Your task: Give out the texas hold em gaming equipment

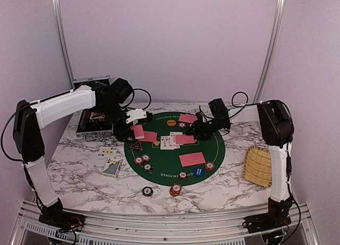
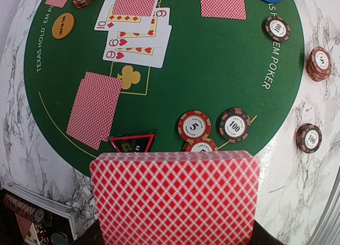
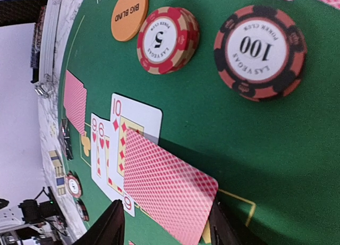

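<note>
The left gripper [image 1: 136, 129] is clenched on the held red-backed deck [image 2: 175, 197], which fills the span between its fingers and hangs over the rim of the green mat [image 2: 212, 69]. Just past the deck's far edge lie the triangular marker [image 2: 133, 143], a red 5 chip [image 2: 194, 126] and a dark 100 chip [image 2: 234, 124]. Beyond them face-down cards lie before the face-up cards [image 2: 138, 43]. The right gripper [image 3: 166, 224] stands released, its fingers [image 3: 114, 224] spread to either side of the flat red-backed card [image 3: 164, 186], which lies on the mat with its far end overlapping those face-up cards. Whether the fingers touch its edges cannot be told. Ahead of them open felt runs to a chip stack [image 3: 162, 40], a second 100 chip [image 3: 260, 51] and the orange button [image 3: 129, 14]. Behind the left fingers sits the black case [image 1: 93, 123]. Well to the outer side of the right fingers the wicker tray [image 1: 258, 165] rests near the edge of the marble table [image 1: 228, 186].
</note>
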Robot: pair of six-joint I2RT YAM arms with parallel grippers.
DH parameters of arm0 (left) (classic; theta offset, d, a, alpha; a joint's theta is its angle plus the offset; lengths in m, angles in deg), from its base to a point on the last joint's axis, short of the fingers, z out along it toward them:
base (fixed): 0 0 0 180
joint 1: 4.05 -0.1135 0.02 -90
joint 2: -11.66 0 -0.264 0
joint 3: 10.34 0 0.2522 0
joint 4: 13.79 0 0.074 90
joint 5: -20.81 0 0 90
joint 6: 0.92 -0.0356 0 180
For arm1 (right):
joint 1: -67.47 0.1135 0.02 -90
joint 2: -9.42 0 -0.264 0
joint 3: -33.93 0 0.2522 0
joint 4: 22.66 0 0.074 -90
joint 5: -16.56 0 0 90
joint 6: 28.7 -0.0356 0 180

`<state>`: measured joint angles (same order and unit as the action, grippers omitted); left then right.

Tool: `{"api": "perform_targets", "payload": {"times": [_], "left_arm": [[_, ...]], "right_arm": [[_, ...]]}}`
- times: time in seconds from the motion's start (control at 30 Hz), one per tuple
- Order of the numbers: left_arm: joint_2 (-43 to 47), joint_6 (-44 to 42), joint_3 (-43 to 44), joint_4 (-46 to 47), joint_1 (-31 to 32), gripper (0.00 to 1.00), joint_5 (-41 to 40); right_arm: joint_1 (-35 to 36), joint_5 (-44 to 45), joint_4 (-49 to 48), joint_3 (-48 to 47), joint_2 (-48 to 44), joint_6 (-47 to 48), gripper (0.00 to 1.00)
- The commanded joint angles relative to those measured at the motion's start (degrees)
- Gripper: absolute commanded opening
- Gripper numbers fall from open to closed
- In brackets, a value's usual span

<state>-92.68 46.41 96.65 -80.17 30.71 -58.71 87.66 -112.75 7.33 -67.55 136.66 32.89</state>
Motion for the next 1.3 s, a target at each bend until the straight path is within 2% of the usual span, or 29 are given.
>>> {"api": "perform_targets", "payload": {"times": [0.0, 0.13, 0.2, 0.4, 0.6, 0.8, 1.27], "left_arm": [[1.13, -0.31, 0.09, -0.2, -0.4, 0.0, 1.44], [1.15, -0.3, 0.11, -0.2, -0.4, 0.0, 1.27], [1.15, -0.31, 0.11, -0.2, -0.4, 0.0, 1.26], [0.81, -0.04, 0.68, -0.14, -0.4, 0.0, 1.52], [0.64, 0.31, 1.07, -0.07, -0.4, 0.0, 1.78], [0.62, 0.48, 1.08, -0.12, -0.31, 0.0, 1.77], [0.99, 0.64, 1.77, -0.12, -0.22, 0.0, 1.88]], "right_arm": [[-0.23, 11.66, 9.02, -3.1, -3.99, 5.73, 0.55], [-0.07, 15.81, 11.27, -3.62, -6.66, 6.79, 0.62], [0.21, 15.23, 10.32, -2.84, -8.67, 5.95, 0.66], [4.68, 2.15, 1.09, -0.85, -14.05, 0.44, 0.8], [11.68, -7.72, -14.05, 1.54, -14.49, -11.52, 0.88], [16.91, -10.53, -22.23, 1.37, -12.25, -18.25, 0.9], [20.9, -14.05, -28.07, -1.21, -6.48, -24.28, 0.89]]}}
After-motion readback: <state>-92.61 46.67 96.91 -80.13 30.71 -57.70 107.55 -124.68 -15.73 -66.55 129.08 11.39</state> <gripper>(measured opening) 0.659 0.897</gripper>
